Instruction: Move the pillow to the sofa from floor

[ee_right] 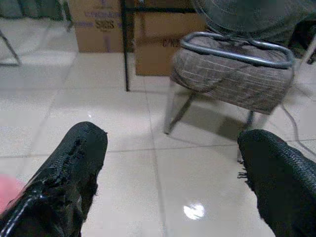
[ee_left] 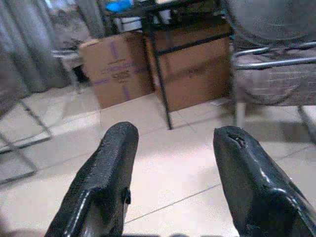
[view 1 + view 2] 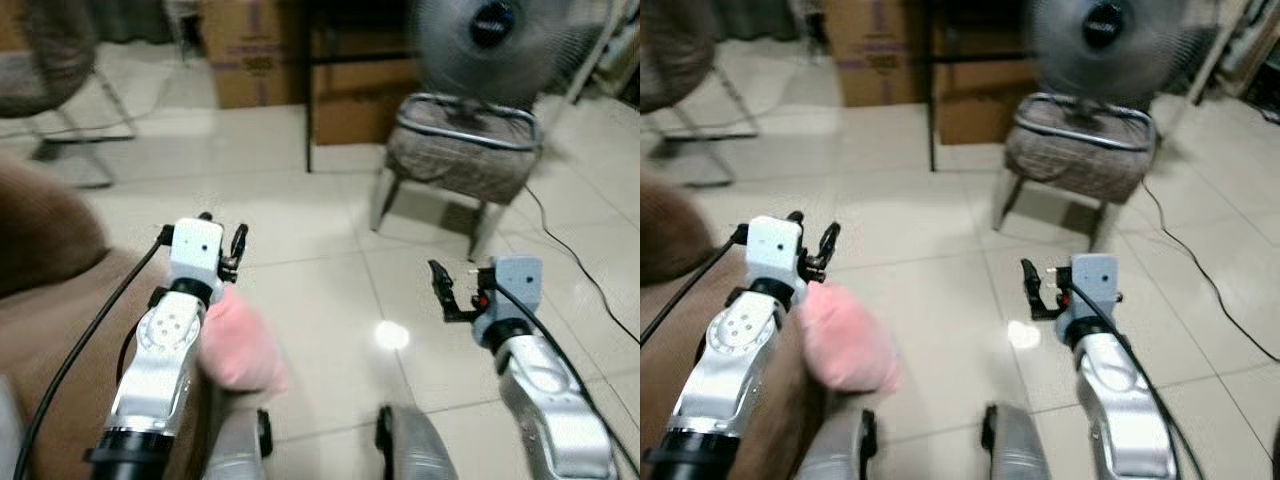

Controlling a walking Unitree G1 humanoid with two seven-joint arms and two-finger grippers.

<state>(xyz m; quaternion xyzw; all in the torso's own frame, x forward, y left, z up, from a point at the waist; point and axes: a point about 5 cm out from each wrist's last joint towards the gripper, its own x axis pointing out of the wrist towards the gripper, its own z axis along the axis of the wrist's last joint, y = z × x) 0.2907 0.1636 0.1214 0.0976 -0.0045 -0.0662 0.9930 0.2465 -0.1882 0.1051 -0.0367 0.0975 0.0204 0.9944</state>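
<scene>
— Pink, soft, rounded pillow (image 3: 240, 345) — where does it sit?
— Lower left of the frame, against the brown fabric sofa (image 3: 45, 300), just beside the left arm.
— And the grippers?
— Left gripper (image 2: 170, 173) spread wide, empty; right gripper (image 1: 177, 182) likewise, over pale glossy floor tiles (image 3: 330, 290).

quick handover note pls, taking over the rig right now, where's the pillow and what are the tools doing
Left tool: open, holding nothing, raised in front of the robot, pointing out over the tiled floor.
Right tool: open, holding nothing, raised on the other side.
Pink pillow: low beside the left arm, against the brown sofa edge; whether it rests on the sofa or the floor I cannot tell.
Done: neither tool holds the pillow.
Left: confirm the pillow sits on the sofa; if not, grasp and place it.
</scene>
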